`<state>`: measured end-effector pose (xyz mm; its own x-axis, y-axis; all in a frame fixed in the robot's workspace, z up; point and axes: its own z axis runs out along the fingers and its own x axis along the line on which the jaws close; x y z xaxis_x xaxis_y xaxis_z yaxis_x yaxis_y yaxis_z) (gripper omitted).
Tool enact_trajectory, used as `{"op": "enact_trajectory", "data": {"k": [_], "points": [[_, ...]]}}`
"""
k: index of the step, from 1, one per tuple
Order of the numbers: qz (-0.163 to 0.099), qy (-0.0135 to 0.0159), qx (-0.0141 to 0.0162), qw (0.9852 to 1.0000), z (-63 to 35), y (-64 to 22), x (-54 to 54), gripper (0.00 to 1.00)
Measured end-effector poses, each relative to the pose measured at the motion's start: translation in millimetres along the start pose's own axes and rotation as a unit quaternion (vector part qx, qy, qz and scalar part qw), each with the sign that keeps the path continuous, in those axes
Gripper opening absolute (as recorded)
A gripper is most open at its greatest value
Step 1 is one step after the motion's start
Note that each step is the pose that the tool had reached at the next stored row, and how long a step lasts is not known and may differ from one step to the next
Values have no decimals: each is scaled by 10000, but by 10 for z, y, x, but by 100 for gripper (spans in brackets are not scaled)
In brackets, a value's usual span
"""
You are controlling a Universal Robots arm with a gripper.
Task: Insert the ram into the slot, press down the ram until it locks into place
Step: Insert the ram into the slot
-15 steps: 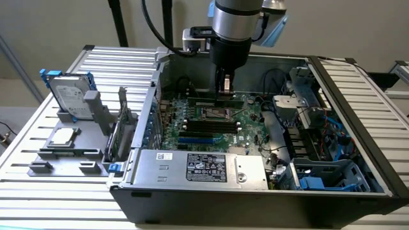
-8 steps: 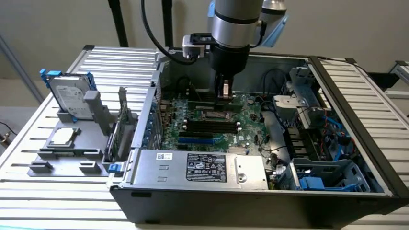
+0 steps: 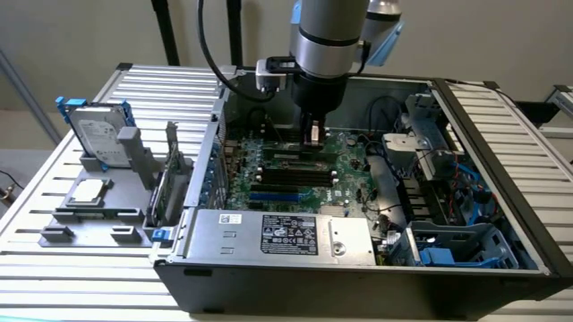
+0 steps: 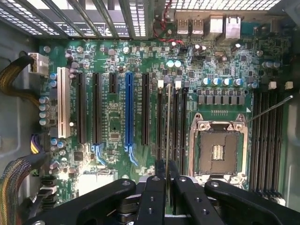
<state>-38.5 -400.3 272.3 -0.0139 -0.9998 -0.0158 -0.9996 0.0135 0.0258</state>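
Note:
My gripper [image 3: 313,126] hangs inside the open computer case, above the green motherboard [image 3: 345,151], and is shut on the ram [image 3: 315,136]. In the wrist view the ram [image 4: 168,122] appears edge-on as a thin pale line between the black fingers [image 4: 157,187]. It runs lengthwise over the group of black memory sockets [image 4: 177,122] beside the processor socket. It looks lined up with a socket in the middle of that group. Whether its lower edge touches the socket I cannot tell. In the exterior view the black sockets [image 3: 291,176] lie below and in front of the gripper.
An open processor socket [image 4: 218,147] sits beside the sockets, with another bank of memory sockets [image 4: 267,136] beyond it. A blue expansion slot [image 4: 129,112] and cable bundles [image 4: 14,84] lie on the other side. The power supply [image 3: 278,231] sits inside the case at its near edge, and a hard drive stand [image 3: 98,134] is outside, to the left of the case.

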Motion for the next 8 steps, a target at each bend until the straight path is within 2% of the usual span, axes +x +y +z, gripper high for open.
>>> {"op": "enact_trajectory", "data": {"k": [8], "points": [[-1, -1, 10, 10000, 145, -5, 15, 14]]}}
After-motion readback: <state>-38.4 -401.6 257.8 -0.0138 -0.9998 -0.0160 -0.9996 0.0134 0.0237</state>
